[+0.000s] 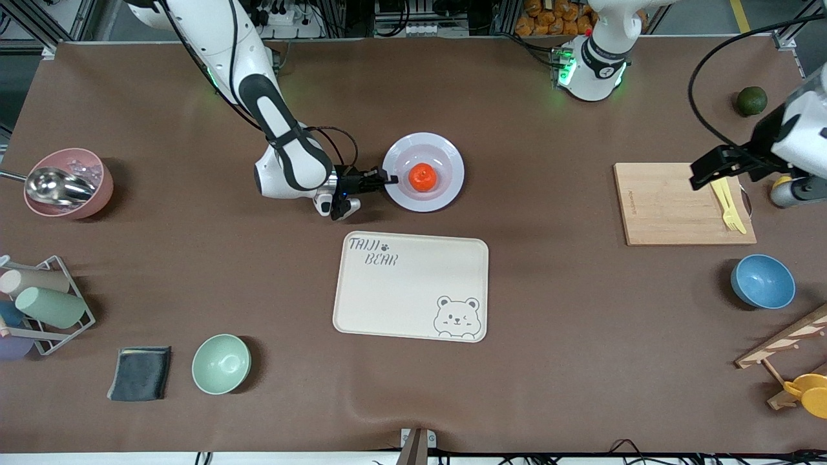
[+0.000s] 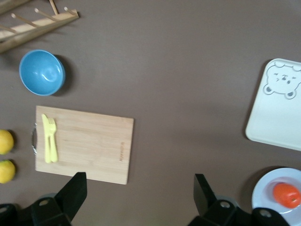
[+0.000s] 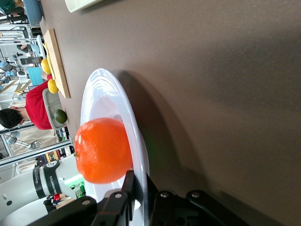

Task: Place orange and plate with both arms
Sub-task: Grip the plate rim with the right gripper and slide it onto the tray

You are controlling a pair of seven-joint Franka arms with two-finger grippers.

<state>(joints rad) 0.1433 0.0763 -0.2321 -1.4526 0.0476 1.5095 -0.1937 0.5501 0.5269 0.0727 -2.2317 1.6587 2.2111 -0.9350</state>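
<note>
The pale lavender plate (image 1: pixel 446 169) sits mid-table, farther from the front camera than the cream bear tray. The orange (image 1: pixel 422 177) lies in its sunken centre. My right gripper (image 1: pixel 389 180) is shut on the plate's rim at the side toward the right arm's end. In the right wrist view one finger is over the rim and one under it, with the plate (image 3: pixel 107 92) and orange (image 3: pixel 102 149) close. My left gripper (image 1: pixel 709 169) is open and empty over the wooden board; in its wrist view (image 2: pixel 138 188) the board shows, with the plate (image 2: pixel 268 193) and orange (image 2: pixel 287 195) at the edge.
The cream bear tray (image 1: pixel 411 285) lies nearer the front camera than the plate. The wooden board (image 1: pixel 672 203) with a yellow fork (image 1: pixel 727 205), a blue bowl (image 1: pixel 762 281) and a dark green fruit (image 1: pixel 751 101) lie toward the left arm's end. A pink bowl (image 1: pixel 81 169), green bowl (image 1: pixel 221 363), grey cloth (image 1: pixel 139 373) and cup rack (image 1: pixel 45 303) lie toward the right arm's end.
</note>
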